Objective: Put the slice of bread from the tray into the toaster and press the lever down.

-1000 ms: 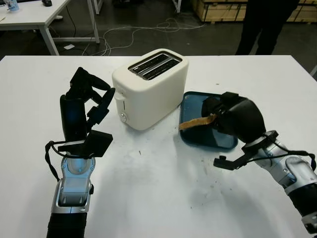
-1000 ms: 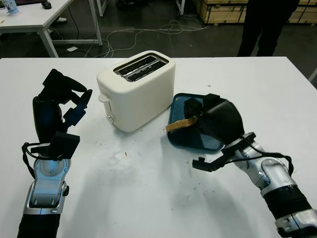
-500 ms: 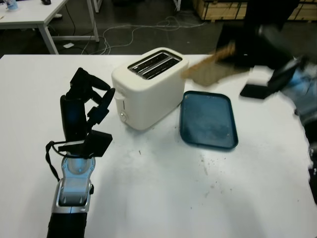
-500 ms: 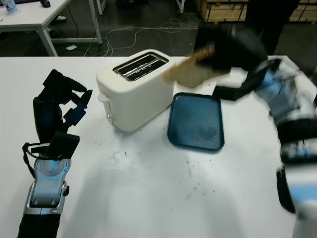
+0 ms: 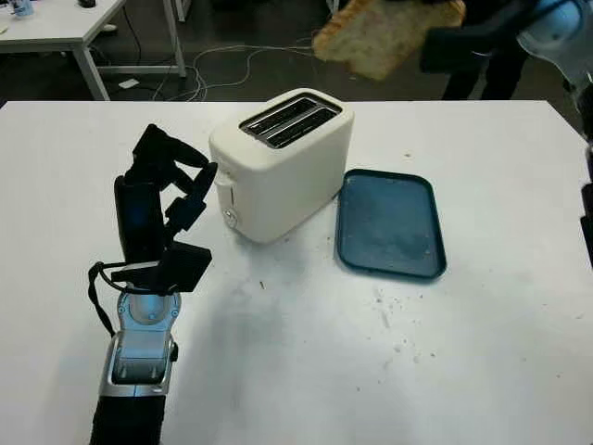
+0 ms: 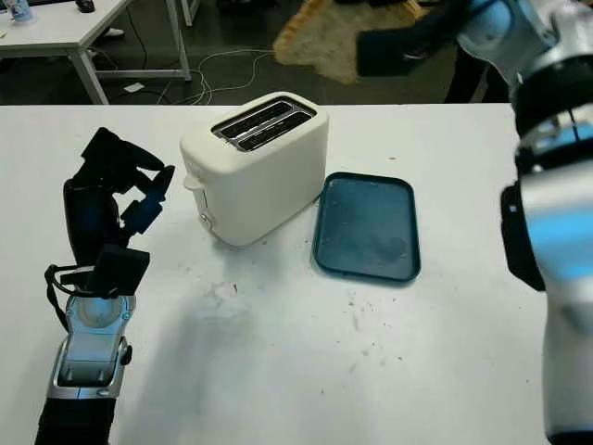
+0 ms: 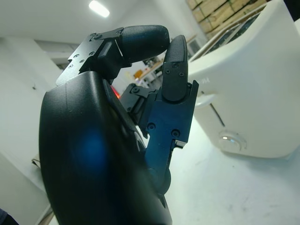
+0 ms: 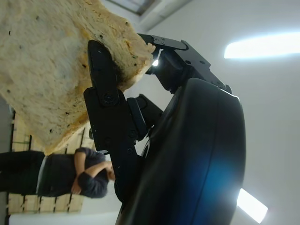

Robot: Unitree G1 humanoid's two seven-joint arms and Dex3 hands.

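tan bread slice in right hand

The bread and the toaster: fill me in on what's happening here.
The right hand holds the slice of bread in the air, above and beyond the toaster. The blue tray beside the toaster has only crumbs on it. Both toaster slots are unfilled, and the lever on its end is not yet pressed. The left hand is held upright near the lever end, fingers curled, holding nothing.

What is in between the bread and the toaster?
Nothing. In the left eye view the slice of bread, held by the right hand, hangs above the toaster with bare air between.
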